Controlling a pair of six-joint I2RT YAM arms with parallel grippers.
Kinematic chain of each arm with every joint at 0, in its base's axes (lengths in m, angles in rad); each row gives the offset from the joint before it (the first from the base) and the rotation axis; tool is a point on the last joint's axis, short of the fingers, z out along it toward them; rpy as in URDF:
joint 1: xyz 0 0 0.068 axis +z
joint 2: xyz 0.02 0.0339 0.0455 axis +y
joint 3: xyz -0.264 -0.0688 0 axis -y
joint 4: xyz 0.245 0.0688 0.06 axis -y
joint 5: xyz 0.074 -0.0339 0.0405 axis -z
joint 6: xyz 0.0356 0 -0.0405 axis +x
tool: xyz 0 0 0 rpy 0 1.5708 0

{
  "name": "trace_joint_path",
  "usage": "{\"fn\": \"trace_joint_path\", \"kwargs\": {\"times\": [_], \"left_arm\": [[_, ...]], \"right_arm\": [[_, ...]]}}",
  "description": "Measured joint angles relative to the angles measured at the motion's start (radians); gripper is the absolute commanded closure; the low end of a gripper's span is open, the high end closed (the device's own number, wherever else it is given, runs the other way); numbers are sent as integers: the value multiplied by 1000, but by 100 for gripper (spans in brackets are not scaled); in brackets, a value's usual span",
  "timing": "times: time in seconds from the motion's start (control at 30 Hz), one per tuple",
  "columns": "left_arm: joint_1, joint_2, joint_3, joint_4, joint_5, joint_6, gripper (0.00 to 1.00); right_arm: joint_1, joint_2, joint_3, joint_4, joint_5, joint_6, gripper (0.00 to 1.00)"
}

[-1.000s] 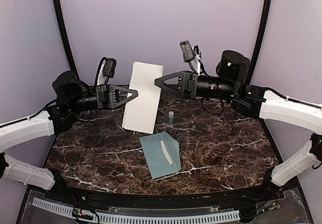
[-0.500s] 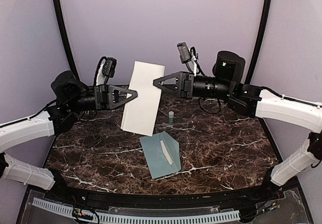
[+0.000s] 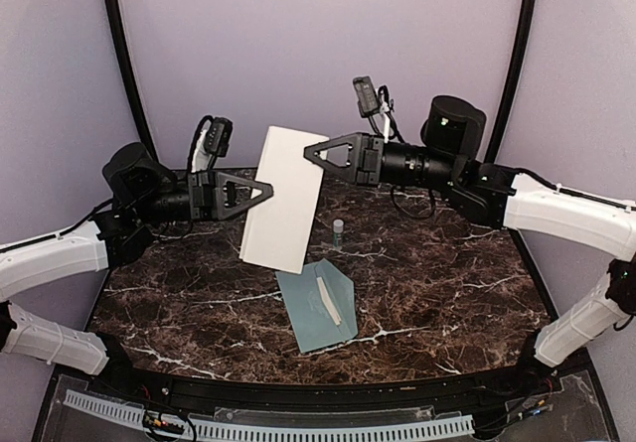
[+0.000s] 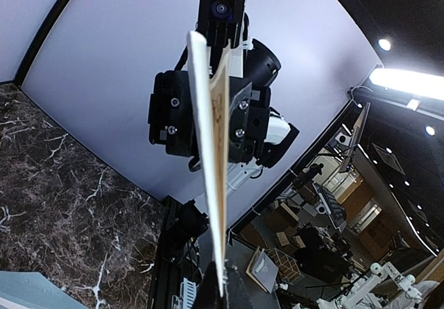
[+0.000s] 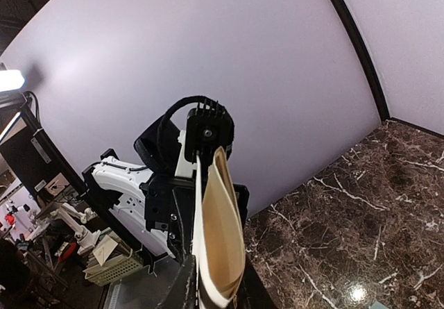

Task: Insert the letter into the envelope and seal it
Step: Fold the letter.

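My left hand (image 3: 266, 190) pinches the folded letter (image 3: 283, 219) upright above the worktop (image 3: 437, 283); my right hand (image 3: 310, 154) sits narrow on its upper edge. I should keep the fold tight, then lower it toward the envelope (image 3: 316, 308).

Cream letter (image 5: 225, 243), grey-teal envelope (image 3: 316, 308), brown marble table (image 3: 447, 283) veined white, lilac walls (image 3: 298, 45).

The letter (image 3: 281, 199) hangs nearly upright above the tabletop (image 3: 447, 283), folded double, with its plain white back outward and cream inside. The left claw (image 3: 268, 190) pinches one side edge; the right claw (image 3: 308, 154) is still part open around the other. The grey-teal envelope (image 3: 316, 308) lies flat and askew just in front, white strip up.
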Motion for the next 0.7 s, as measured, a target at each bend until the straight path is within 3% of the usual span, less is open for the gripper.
{"fn": "trace_joint_path", "kwargs": {"times": [0.07, 0.17, 0.37, 0.5, 0.7], "left_arm": [[-2, 0, -5, 0, 2, 0, 100], [-4, 0, -6, -1, 2, 0, 100], [-4, -1, -9, 0, -2, 0, 100], [-4, -3, -11, 0, -2, 0, 100], [-4, -19, -18, -1, -10, 1, 100]], "right_arm": [[-8, 0, 2, 11, 7, 6, 85], [-20, 0, 4, 20, 10, 15, 99], [-29, 0, 5, 22, 9, 24, 100], [-32, 0, 5, 23, 8, 26, 80], [-58, -5, 5, 24, 18, 32, 81]]}}
